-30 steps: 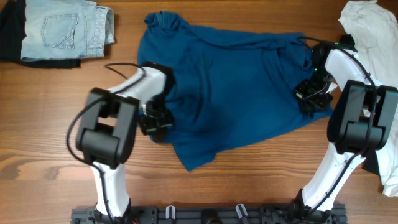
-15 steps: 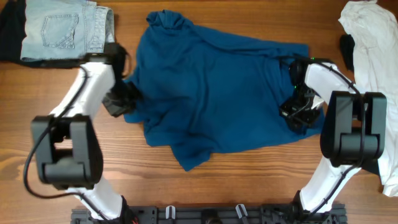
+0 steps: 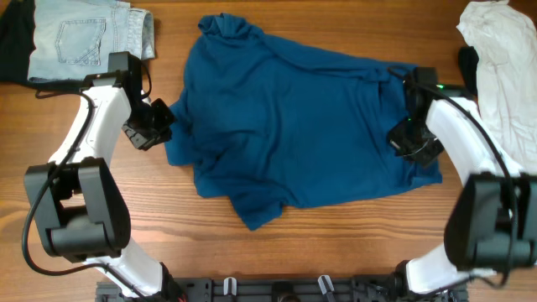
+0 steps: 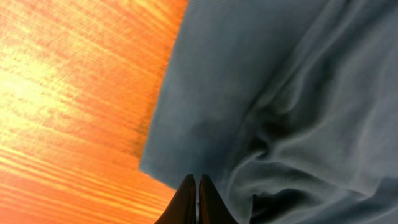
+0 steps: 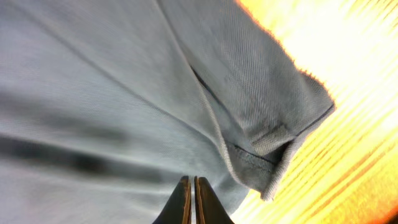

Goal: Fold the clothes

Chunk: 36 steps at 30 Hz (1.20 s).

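The clothes point(image 3: 294, 126), a deep-blue top, lie spread across the middle of the table with the neck at the back left. My left gripper point(image 3: 161, 127) is shut, its tips at the top's left edge. In the left wrist view the closed gripper point(image 4: 198, 179) meets a corner of the blue cloth point(image 4: 280, 74), and no cloth shows between the jaws. My right gripper point(image 3: 404, 139) is shut over the top's right side. In the right wrist view that gripper point(image 5: 191, 179) hovers above flat cloth point(image 5: 124, 74) beside a hemmed sleeve end point(image 5: 280, 143).
A pale denim piece point(image 3: 84, 38) lies at the back left on something dark point(image 3: 13, 42). A white garment point(image 3: 503, 59) is heaped along the right edge. Bare wood point(image 3: 84, 226) shows in front of the top, and the arms' base rail point(image 3: 277, 289) runs along the near edge.
My left arm swung out to the left and back, and the top's left side spread leftward with it. The right gripper shifted a little, and the top's right edge now lies flatter.
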Tool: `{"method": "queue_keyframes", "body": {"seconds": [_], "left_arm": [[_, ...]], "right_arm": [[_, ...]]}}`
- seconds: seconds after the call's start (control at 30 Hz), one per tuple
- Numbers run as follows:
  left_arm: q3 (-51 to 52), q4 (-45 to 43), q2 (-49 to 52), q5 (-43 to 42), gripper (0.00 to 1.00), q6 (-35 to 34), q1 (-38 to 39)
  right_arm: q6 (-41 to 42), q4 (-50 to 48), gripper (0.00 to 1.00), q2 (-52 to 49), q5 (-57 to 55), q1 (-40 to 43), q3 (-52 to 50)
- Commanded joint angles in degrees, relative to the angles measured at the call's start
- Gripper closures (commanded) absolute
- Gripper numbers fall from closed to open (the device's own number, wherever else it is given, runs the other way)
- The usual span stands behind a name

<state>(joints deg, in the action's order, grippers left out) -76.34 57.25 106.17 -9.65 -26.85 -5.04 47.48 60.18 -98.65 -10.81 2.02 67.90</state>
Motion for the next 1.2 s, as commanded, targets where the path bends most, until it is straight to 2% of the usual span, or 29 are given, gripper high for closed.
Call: {"method": "queue_keyframes", "body": {"seconds": [0.0,0.5,1.17], "left_arm": [[0.4,-1.7,-0.3,-1.2,0.96,1.6,1.1],[0.4,-3.5,7.6,-2.5,0.96,2.5,1.0],[0.4,-7.7,12.8,-0.6,0.96,2.0,1.0]], "right_arm": [[-4.6,-2.0,0.95,2.9,0.1,-0.2,0.3],[-8.6,-6.3,0.94,3.0,3.0,-0.2,0.3],[-8.8,-7.6,0.91,3.0,3.2,-0.2,0.3]]}}
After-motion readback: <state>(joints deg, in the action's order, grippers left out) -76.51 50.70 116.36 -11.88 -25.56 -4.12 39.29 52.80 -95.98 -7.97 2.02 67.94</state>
